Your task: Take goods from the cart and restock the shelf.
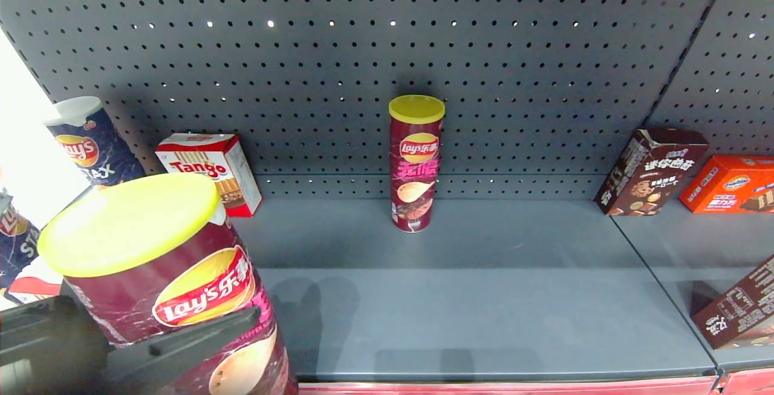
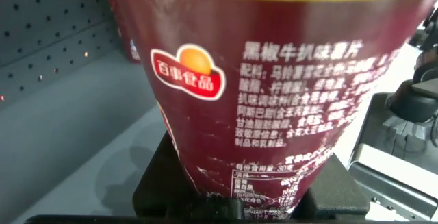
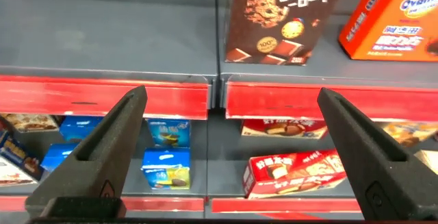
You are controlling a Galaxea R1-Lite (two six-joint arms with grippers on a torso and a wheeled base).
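The left gripper (image 1: pixel 181 342) has its fingers (image 2: pixel 164 183) clamped on the middle of a maroon chip can (image 1: pixel 151 262) with a yellow lid, held upright between them over the grey shelf (image 1: pixel 484 298). 1 matching can (image 1: pixel 416 162) stands well beyond the fingers, against the pegboard (image 1: pixel 363 50). The right gripper (image 3: pixel 233 148) has its 2 fingers spread wide, with a brown cookie box (image 3: pixel 284 18) on a shelf beyond them.

Even light, blown-out left edge, soft shadows on shelf (image 1: pixel 484 298).
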